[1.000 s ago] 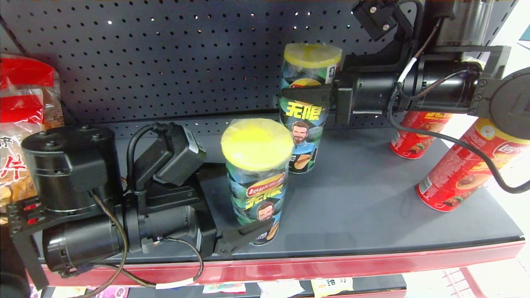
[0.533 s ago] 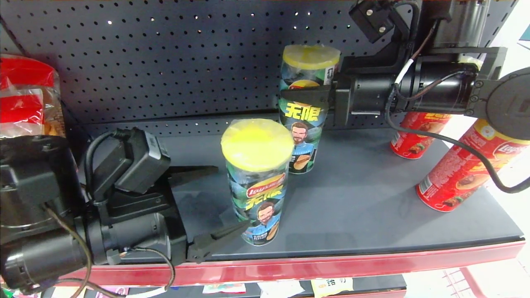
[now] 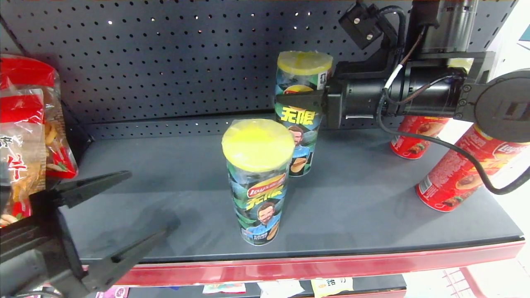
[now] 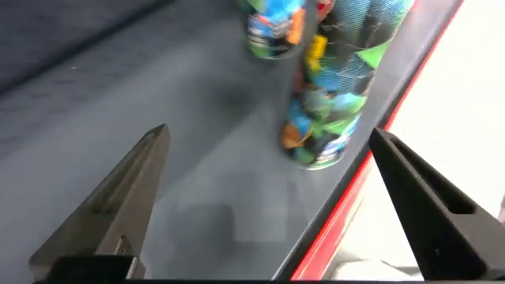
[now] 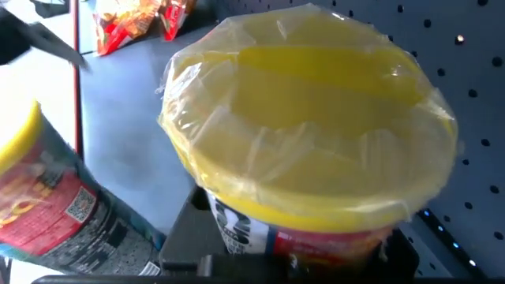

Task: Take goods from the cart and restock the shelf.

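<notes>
A green chip can with a yellow lid [image 3: 257,182] stands free near the front of the dark shelf [image 3: 364,207]. It also appears in the left wrist view [image 4: 331,102] and the right wrist view [image 5: 55,213]. My left gripper [image 3: 151,200] is open at the shelf's front left, well apart from that can, with nothing between its fingers [image 4: 142,173]. A second green can [image 3: 300,120] stands behind it near the back wall. My right gripper [image 3: 300,99] is shut on its upper body, just below the yellow lid [image 5: 308,110].
Two red chip cans [image 3: 414,136] [image 3: 459,174] lean at the shelf's right end. Snack bags [image 3: 25,124] fill the far left. A pegboard wall [image 3: 165,62] closes the back, and a red lip [image 3: 331,265] runs along the front edge. Bare shelf lies between the bags and the front can.
My left gripper has drawn back from the front can to the left and front, fingers spread. The right gripper has shifted the back can slightly left.
</notes>
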Robot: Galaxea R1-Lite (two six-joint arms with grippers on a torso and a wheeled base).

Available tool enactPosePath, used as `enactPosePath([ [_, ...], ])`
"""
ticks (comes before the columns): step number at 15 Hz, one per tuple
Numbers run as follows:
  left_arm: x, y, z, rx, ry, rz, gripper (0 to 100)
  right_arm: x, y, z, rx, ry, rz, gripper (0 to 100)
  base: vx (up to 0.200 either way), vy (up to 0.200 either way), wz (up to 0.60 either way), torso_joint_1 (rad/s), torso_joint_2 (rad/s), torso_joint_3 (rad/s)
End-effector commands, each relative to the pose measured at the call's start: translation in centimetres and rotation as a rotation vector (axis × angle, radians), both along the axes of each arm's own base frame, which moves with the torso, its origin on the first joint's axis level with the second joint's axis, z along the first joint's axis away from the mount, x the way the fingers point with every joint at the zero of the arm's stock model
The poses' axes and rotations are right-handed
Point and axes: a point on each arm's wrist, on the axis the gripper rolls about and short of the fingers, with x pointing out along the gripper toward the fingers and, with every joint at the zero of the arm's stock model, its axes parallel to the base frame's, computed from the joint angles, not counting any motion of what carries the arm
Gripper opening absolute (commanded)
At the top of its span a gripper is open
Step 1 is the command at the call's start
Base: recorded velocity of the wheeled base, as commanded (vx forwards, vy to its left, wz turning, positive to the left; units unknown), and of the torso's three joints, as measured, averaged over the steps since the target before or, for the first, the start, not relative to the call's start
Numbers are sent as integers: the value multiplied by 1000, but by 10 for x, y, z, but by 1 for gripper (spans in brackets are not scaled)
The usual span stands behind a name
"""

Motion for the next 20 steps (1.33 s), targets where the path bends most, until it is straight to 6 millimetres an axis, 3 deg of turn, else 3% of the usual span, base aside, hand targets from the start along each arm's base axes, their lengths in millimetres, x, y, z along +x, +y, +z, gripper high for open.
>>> enactPosePath([
  [1, -41, 31, -12, -51, -84, 204, 100, 3, 3, -1, 0, -1, 1, 0, 0, 0, 0, 0, 0, 0],
  [3, -61, 42, -23, -132, -104, 388, 100, 6, 6, 3, 10, -15, 4, 0, 0, 0, 0, 0, 0, 0],
  [5, -71, 44, -36, -149, -96, 430, 100, 7, 6, 6, 17, -24, 4, 0, 0, 0, 0, 0, 0, 0],
  [6, -81, 45, -57, -144, -76, 456, 100, 7, 5, 7, 19, -26, 6, 0, 0, 0, 0, 0, 0, 0],
  [9, -105, 45, -80, -135, -11, 506, 100, 7, 4, 13, 32, -40, 5, 0, 0, 0, 0, 0, 0, 0],
  [11, -129, 46, -113, -119, 24, 592, 100, 8, 6, 16, 50, -30, 7, 0, 0, 0, 0, 0, 0, 0],
  [17, -133, 49, -118, -203, 42, 679, 100, 9, 8, 19, 61, -35, 8, 0, 0, 0, 0, 0, 0, 0],
  [20, -133, 49, -118, -202, 41, 677, 100, 20, 16, 18, 74, -28, 11, 0, 0, 0, 0, 0, 0, 0],
])
